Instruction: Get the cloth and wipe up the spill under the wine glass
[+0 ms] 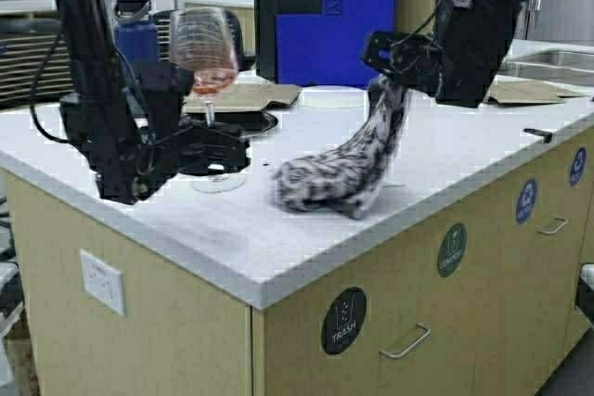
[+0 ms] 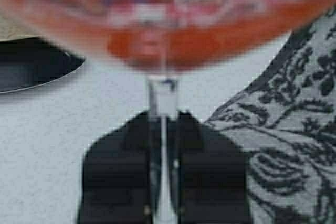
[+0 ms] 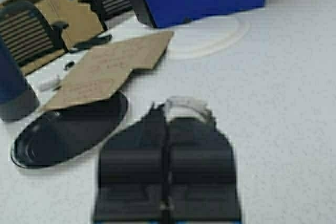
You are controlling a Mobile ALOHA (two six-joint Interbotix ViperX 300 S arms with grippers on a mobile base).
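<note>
The wine glass [image 1: 204, 48], with pink liquid in its bowl, stands tall at the counter's left; its foot [image 1: 219, 181] is at or just above the white top. My left gripper [image 1: 212, 136] is shut on the thin stem [image 2: 163, 95], with the bowl right over it in the left wrist view. My right gripper [image 1: 382, 81] is shut on one end of the dark floral cloth [image 1: 334, 178] and holds it up. The rest of the cloth hangs down and lies bunched on the counter just right of the glass. It also shows beside the stem in the left wrist view [image 2: 286, 129]. A pale edge of cloth [image 3: 185, 106] peeks past the right gripper [image 3: 167, 113].
A black plate [image 1: 251, 122] with brown paper sheets [image 1: 246, 96] lies behind the glass. A dark blue bottle [image 1: 136, 34] stands far left and a white plate [image 1: 332, 95] lies behind the cloth. A blue box [image 1: 334, 11] stands at the back and a sink [image 1: 552, 62] is at the far right.
</note>
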